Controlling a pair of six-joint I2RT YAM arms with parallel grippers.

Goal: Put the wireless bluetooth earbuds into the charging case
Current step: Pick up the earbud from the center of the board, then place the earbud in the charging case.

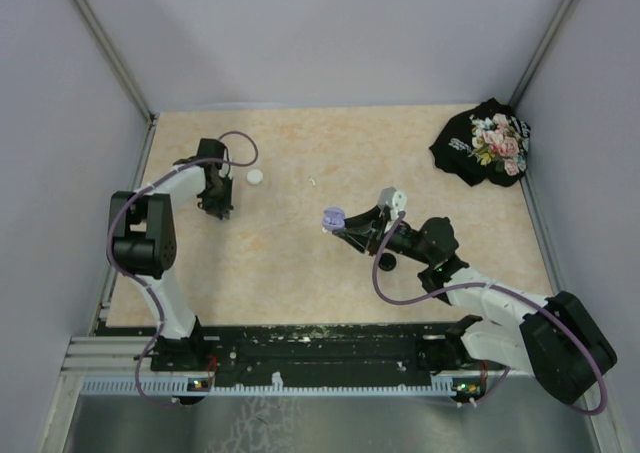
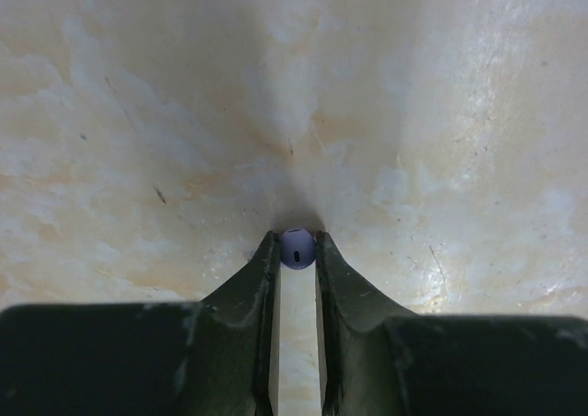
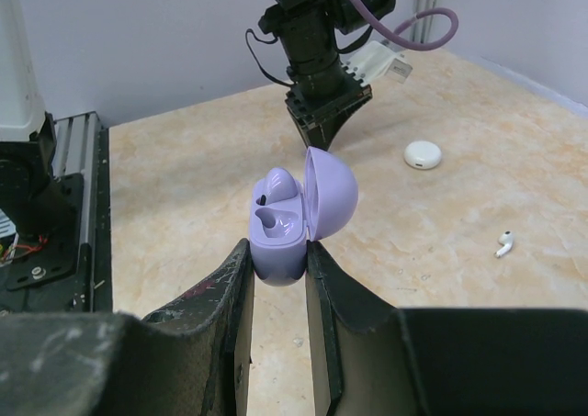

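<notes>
My left gripper (image 2: pixel 297 251) is shut on a tiny purple earbud (image 2: pixel 297 248), with its fingertips down at the tabletop at the far left (image 1: pixel 216 211). My right gripper (image 3: pixel 278 255) is shut on the lavender charging case (image 3: pixel 278 241) and holds it above the table mid-scene (image 1: pixel 334 218). The case's lid (image 3: pixel 331 194) stands open. One purple earbud (image 3: pixel 278 185) sits in the case, and the socket beside it (image 3: pixel 280 220) is empty. A loose white earbud (image 3: pixel 503 244) lies on the table (image 1: pixel 312 182).
A round white case (image 1: pixel 255 177) lies near the left gripper and also shows in the right wrist view (image 3: pixel 423 154). A small black round thing (image 1: pixel 387 263) lies by the right arm. A black floral cloth (image 1: pixel 483 143) lies at the far right corner. Grey walls enclose the table.
</notes>
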